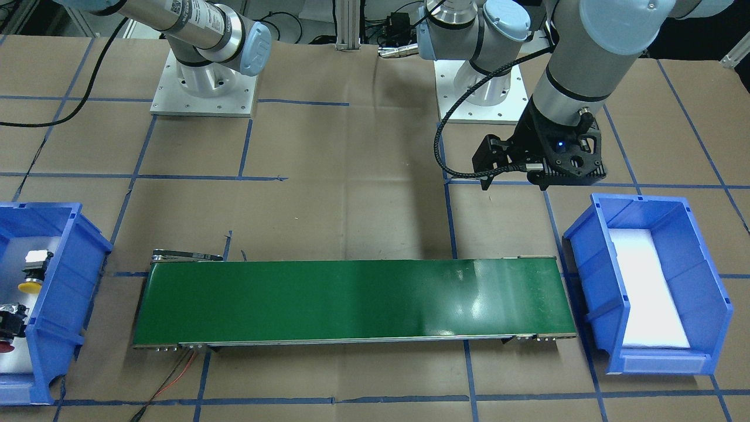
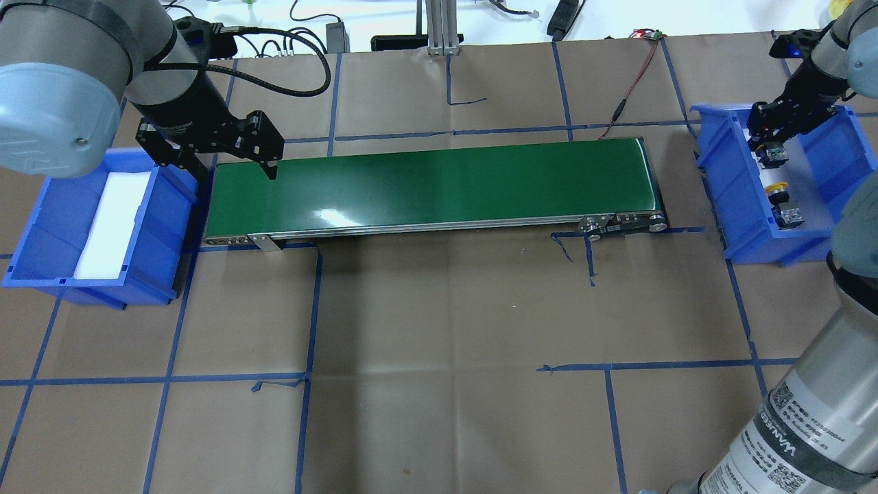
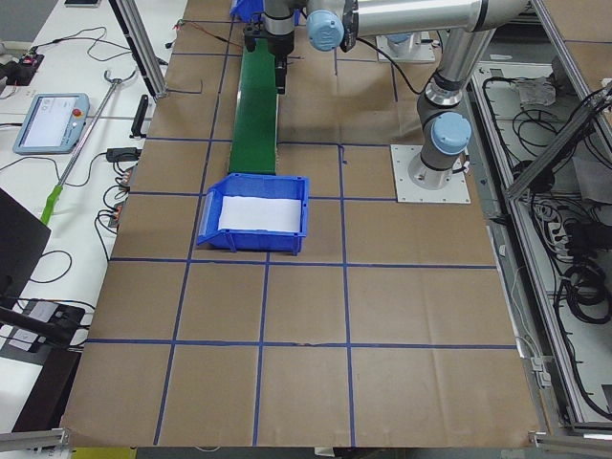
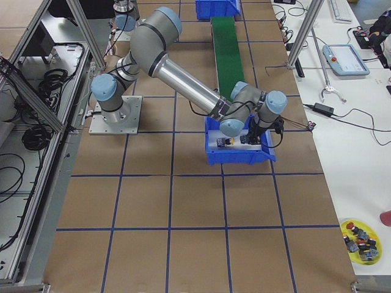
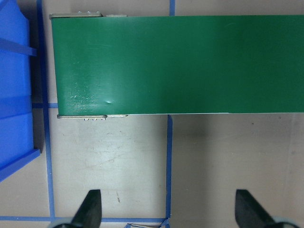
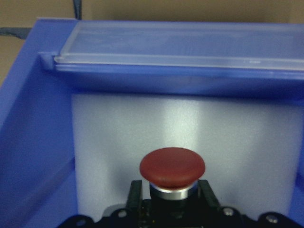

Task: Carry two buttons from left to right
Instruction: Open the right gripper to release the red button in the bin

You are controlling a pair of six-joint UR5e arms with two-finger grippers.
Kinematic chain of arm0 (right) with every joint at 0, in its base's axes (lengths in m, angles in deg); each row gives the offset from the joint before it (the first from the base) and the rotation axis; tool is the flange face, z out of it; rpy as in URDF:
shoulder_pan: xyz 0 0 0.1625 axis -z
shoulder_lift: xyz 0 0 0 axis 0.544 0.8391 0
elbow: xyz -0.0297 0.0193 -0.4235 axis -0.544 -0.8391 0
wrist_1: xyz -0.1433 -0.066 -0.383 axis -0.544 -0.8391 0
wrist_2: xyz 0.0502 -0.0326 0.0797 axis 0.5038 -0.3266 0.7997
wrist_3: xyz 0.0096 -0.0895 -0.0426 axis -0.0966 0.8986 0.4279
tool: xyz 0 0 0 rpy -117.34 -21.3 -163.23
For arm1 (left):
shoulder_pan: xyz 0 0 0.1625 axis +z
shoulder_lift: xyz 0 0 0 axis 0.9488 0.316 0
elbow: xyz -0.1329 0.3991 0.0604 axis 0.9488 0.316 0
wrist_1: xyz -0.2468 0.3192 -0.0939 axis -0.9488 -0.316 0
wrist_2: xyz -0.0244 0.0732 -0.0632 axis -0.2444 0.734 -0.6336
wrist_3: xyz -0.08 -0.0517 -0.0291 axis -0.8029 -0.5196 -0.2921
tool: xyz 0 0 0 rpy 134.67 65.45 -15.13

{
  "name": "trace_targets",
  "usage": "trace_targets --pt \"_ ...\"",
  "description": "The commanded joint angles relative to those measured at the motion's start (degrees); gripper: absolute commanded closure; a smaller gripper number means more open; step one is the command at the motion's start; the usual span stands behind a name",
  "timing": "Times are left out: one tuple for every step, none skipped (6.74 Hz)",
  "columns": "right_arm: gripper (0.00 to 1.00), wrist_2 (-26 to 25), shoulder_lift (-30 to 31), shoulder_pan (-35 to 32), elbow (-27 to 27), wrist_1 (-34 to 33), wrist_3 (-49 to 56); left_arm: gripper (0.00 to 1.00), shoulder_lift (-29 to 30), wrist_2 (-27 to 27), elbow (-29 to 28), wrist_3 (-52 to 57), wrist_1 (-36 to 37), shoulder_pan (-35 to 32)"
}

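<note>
Two buttons, both in the blue bin (image 2: 727, 206) at the right edge of the overhead view, lying on white foam: red button (image 6: 172, 168) toward the top of that bin, yellow button (image 2: 777, 187) just below it, near but apart. Right gripper (image 6: 169, 187) is down inside the bin, fingers (image 6: 134, 192) on either side of the red button's neck under the cap. How firm a hold it has of it, if any, can't tell. Left gripper (image 5: 166, 192) is spread wide, nothing in it, hovering near the belt's end beside the other bin (image 2: 41, 226), foam-lined, at the overhead's left. Green belt (image 2: 439, 185) runs between the two bins. Step in hand, I'd say: let go of the red one in the bin and move the gripper away. To do it well, lift straight up first so the gripper clears the bin wall and doesn't knock the yellow one. Keep the grip on the neck, since the rounded cap would likely slip. Set it low on the middle of the belt, not dropped; a cap-heavy part could roll off the edge.
</note>
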Motion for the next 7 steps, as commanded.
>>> trace_targets --pt "0.00 -0.1 0.4 -0.1 -0.1 0.0 0.4 0.00 -0.1 -0.1 0.0 0.0 0.1 0.0" --pt "0.00 0.0 0.8 -0.2 -0.3 0.3 0.4 0.00 -0.1 -0.1 0.0 0.0 0.0 0.0" --pt "0.00 0.0 2.6 -0.4 -0.9 0.6 0.3 0.00 -0.1 -0.1 0.0 0.0 0.1 0.0" --pt "0.00 0.3 6.9 -0.5 -0.4 0.9 -0.5 0.00 -0.1 -0.1 0.0 0.0 0.0 0.0" --pt "0.00 0.6 11.8 -0.8 0.1 1.2 -0.4 0.00 -0.1 -0.1 0.0 0.0 0.1 0.0" --pt "0.00 0.9 16.0 -2.1 0.4 2.4 -0.4 0.00 -0.1 -0.1 0.0 0.0 0.0 0.0" --pt "0.00 2.4 20.9 -4.1 0.4 9.9 -0.9 0.00 -0.1 -0.1 0.0 0.0 0.1 0.0"
